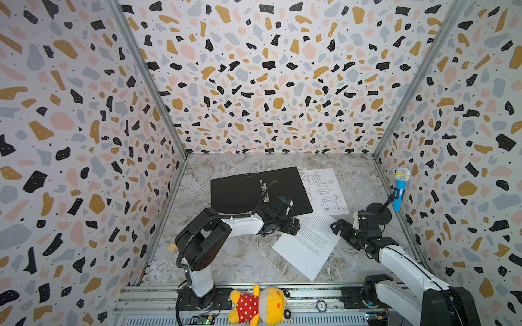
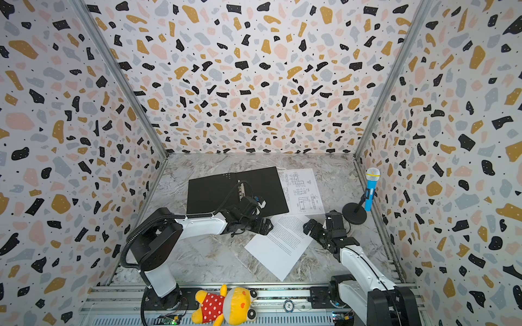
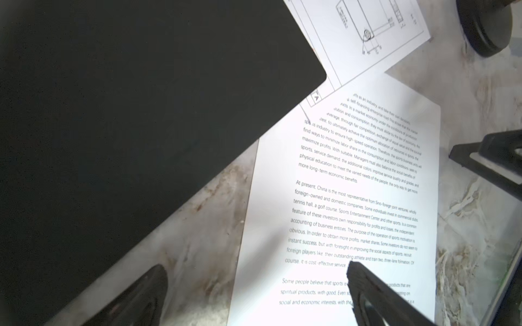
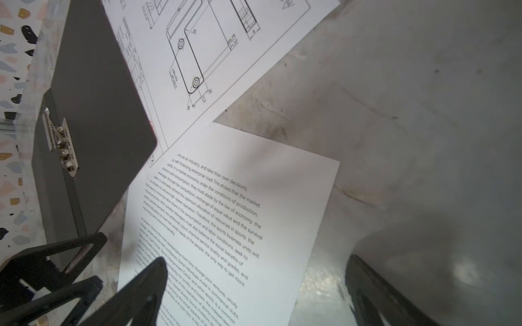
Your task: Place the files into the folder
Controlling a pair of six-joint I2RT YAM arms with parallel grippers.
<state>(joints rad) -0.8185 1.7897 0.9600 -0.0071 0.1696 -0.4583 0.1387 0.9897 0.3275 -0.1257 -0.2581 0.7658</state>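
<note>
**Both sheets outside the open folder; pincers spread at the text sheet**

The thin flat folder [image 1: 243, 192] lies open, black inside up, mid-table on the grey marble-pattern tabletop [image 1: 226, 259]. Its metal spine clip [image 4: 60, 144] is bare and nothing is filed. The white paper sheet of line drawings [image 1: 327, 192] lies just right of the folder, with its left edge under the folder's right flap. The white paper sheet of dense text [image 1: 308, 248] lies skewed, nearer the robot, its far corner tucked under the drawings sheet.

Left gripper [image 1: 293, 225]: jaws spread wide, empty. The left wrist view shows one finger over the text sheet and the other over bare tabletop, straddling the sheet's left edge.

Right gripper [image 1: 347, 223]: also spread and empty, straddling the opposite edge. Contact with the paper: cannot tell.

Handling (judged): the sheets are very light and limp, flat against the surface, and prone to slide and crease. The best purchase is probably an edge or corner, buckled up and then pinched. Because of the overlap, moving the text sheet may drag the drawings.
</note>
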